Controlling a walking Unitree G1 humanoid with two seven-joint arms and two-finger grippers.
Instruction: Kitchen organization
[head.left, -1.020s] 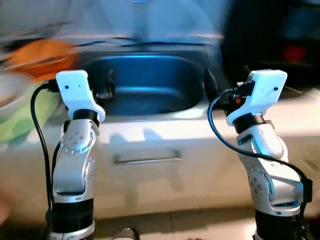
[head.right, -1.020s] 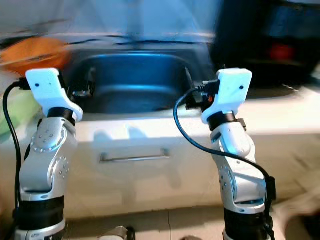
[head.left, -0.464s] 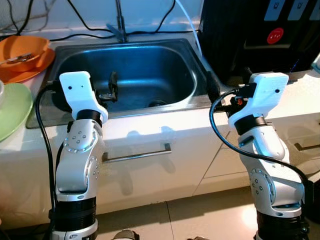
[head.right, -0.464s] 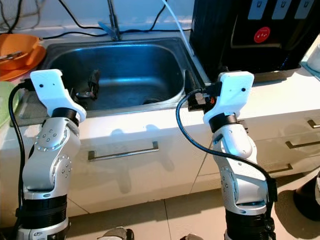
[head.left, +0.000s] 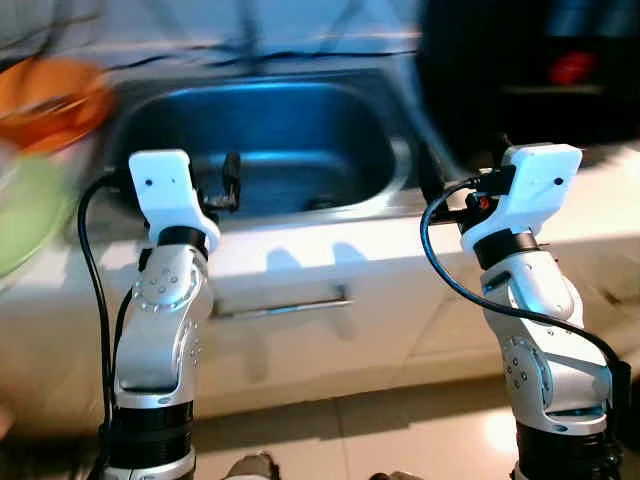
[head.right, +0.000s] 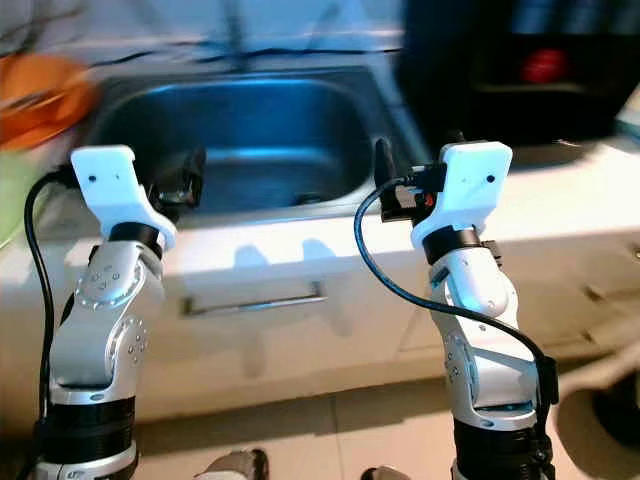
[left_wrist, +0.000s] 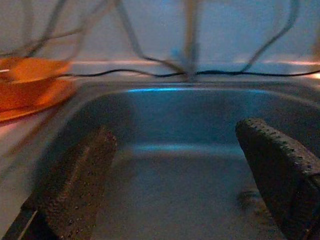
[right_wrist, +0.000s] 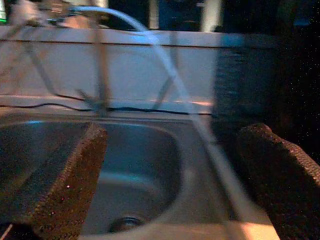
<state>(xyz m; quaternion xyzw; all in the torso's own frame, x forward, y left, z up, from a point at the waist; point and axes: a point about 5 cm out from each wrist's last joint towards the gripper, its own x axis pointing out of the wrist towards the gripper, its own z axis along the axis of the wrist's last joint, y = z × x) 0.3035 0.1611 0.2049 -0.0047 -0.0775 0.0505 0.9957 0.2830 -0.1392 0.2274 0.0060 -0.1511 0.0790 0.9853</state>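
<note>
The robot stands before a steel sink (head.left: 270, 140), with the left gripper (left_wrist: 175, 185) raised over the sink's near rim at about 9 o'clock and the right gripper (right_wrist: 175, 180) at about 3 o'clock; both hold nothing, their jaws spread wide. The likeliest things to tidy are the orange bowl (head.left: 45, 100) and the green plate (head.left: 25, 215) on the counter at 10 o'clock, well apart from either gripper and blurred. Both look rigid, light, smooth and probably slippery, so a pinch across the rim seems the best hold.
</note>
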